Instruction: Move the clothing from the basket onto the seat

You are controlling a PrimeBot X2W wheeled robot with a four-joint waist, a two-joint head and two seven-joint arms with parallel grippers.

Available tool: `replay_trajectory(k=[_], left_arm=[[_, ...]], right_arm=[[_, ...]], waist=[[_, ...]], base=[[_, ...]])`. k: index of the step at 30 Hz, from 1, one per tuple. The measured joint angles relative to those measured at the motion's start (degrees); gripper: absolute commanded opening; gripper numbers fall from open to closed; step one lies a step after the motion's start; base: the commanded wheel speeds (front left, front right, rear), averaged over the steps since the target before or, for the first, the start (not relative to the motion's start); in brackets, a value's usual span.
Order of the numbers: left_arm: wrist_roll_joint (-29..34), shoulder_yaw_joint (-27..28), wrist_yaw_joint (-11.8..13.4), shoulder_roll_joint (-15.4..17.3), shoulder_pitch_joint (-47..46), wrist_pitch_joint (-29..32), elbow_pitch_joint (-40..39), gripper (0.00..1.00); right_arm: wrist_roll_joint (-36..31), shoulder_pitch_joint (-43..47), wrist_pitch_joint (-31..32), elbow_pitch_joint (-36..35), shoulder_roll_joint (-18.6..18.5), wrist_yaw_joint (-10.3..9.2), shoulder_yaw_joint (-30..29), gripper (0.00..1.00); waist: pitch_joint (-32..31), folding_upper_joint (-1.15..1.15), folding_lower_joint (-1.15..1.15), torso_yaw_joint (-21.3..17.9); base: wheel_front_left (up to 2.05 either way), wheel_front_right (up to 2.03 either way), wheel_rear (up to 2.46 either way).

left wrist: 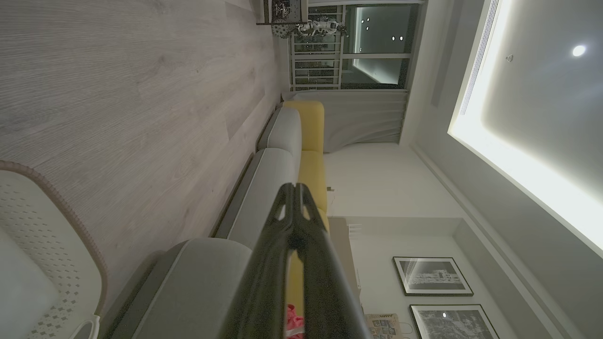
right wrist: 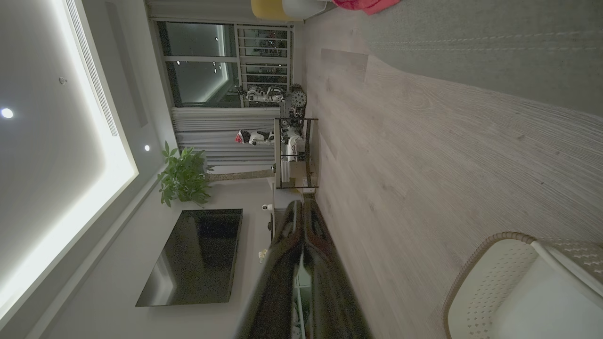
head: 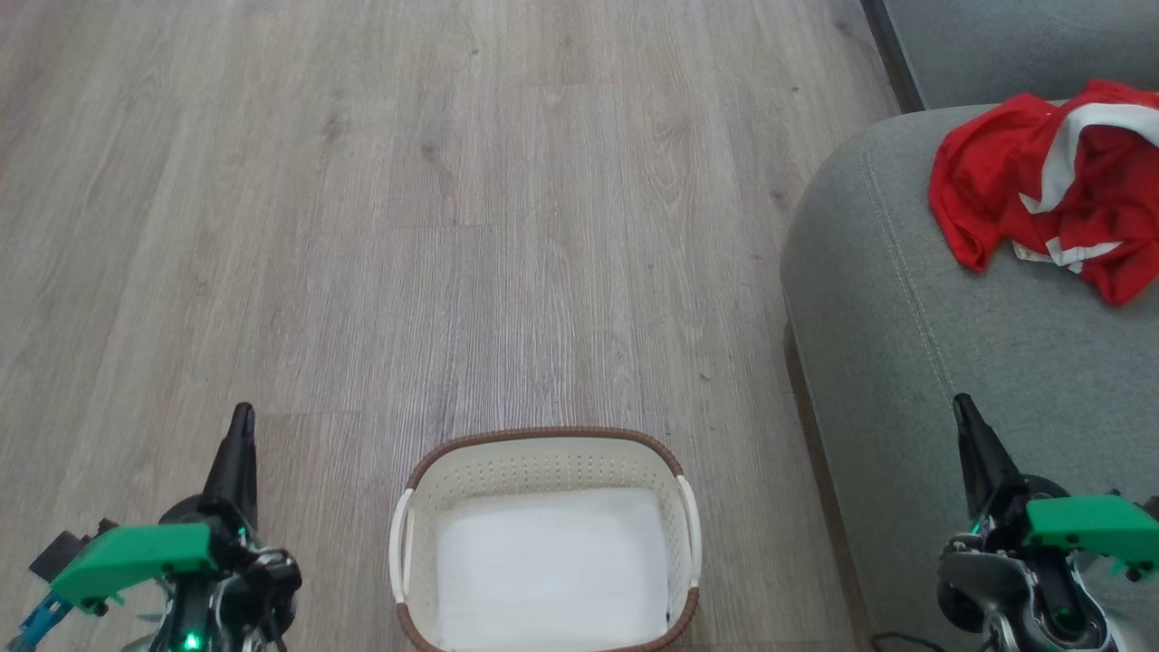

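The red clothing point(head: 1050, 190) is lying in a crumpled heap on the seat point(head: 951, 380), at the far right of the head view, with its white stripes and trim showing among the folds. The seat is taking up the right side of that view, and its stitched seam is running along the rounded edge. The basket point(head: 543, 442) is standing on the wooden floor point(head: 453, 199) at the bottom middle, near the seat's front edge with a strip of floor between them. Its pale bottom is showing in full inside the perforated walls, and the brown braided rim is circling the top with a white handle on each side.

The left gripper point(head: 241, 418) is pointing up from the lower left, over the floor and left of the basket, its two dark fingers pressing together and holding nothing. The right gripper point(head: 962, 406) is pointing up from the lower right, over the front part of the seat and well apart from the clothing, its jaws likewise closing tight on nothing.

In the left wrist view the fingers are meeting at the tip, with a corner of the basket at the lower left and the sofa's yellow cushions point(left wrist: 311, 127) beyond. In the right wrist view the closed fingers are pointing toward a dark television point(right wrist: 198, 254) and a potted plant point(right wrist: 183, 176), and a bit of the clothing is peeking in at the top edge
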Motion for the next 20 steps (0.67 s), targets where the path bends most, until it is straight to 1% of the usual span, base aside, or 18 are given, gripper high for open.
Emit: replay_trajectory(k=[20], left_arm=[[0.0,0.0,0.0,0.0,0.0,0.0,0.0,0.0]], right_arm=[[0.0,0.0,0.0,-0.01,0.01,-0.01,0.0,0.0]], waist=[[0.0,0.0,0.0,0.0]], base=[[0.0,0.0,0.0]])
